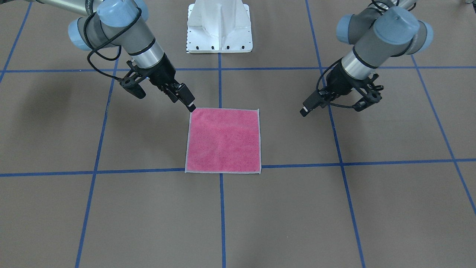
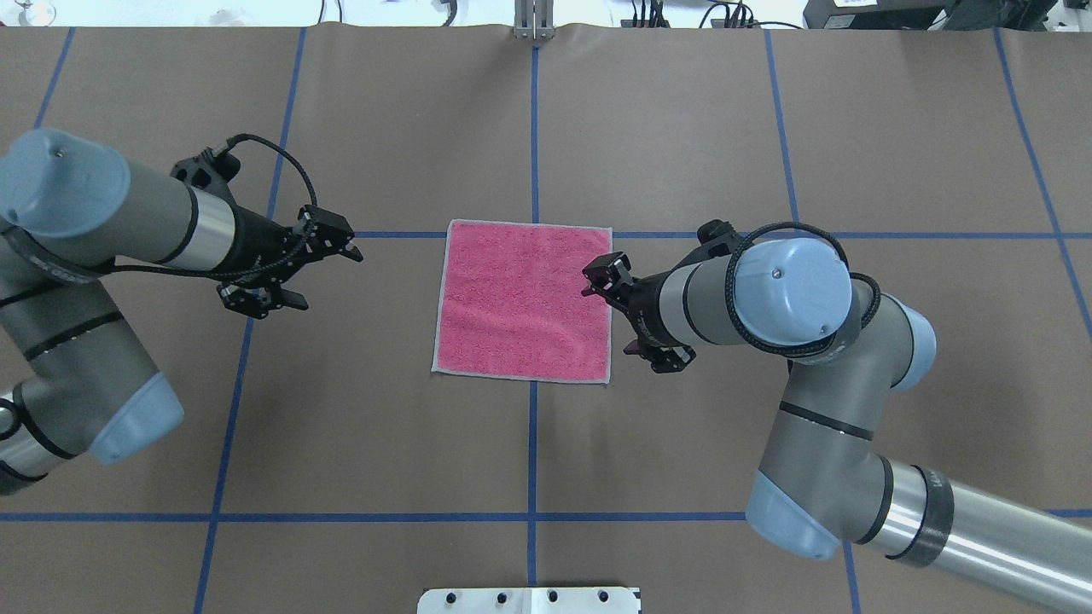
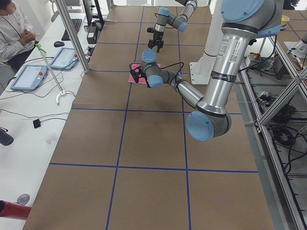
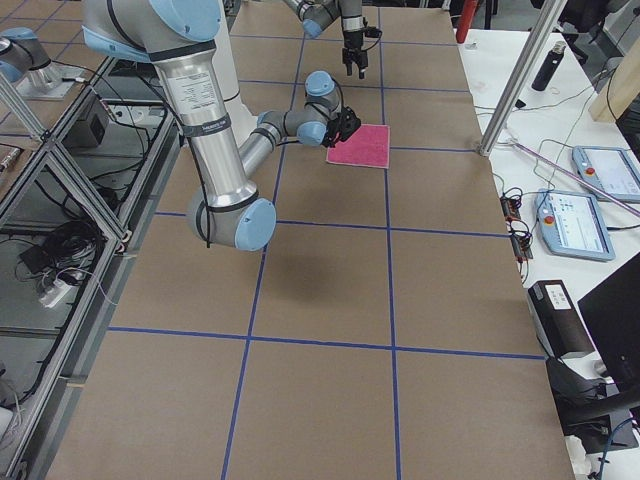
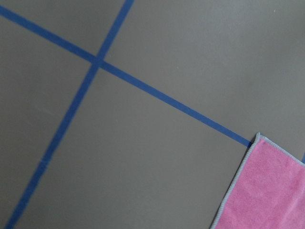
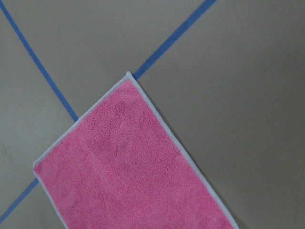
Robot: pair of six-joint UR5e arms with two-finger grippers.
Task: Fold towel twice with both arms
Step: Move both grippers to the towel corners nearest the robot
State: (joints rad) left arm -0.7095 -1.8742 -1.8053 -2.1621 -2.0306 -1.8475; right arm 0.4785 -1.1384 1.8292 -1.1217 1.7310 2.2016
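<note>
Jaws: open on both. Right gripper (image 1: 190, 107) at upper-left corner of pink square terry towel (image 1: 223, 141), likely to pinch it; left gripper (image 1: 304, 110) well apart, frame right.

Towel (image 2: 522, 298) flat on table (image 2: 384, 443); bare brown surface shows along all four edges. Right gripper (image 1: 190, 107) hangs at the towel's edge near its robot-side corner, right arm (image 2: 768, 290) slanting in behind it. Left gripper (image 1: 305, 110) off the opposite edge, strip of open table between. White pedestal (image 1: 219, 29) at robot side, well apart from towel. Operator-side edge unobstructed.
</note>
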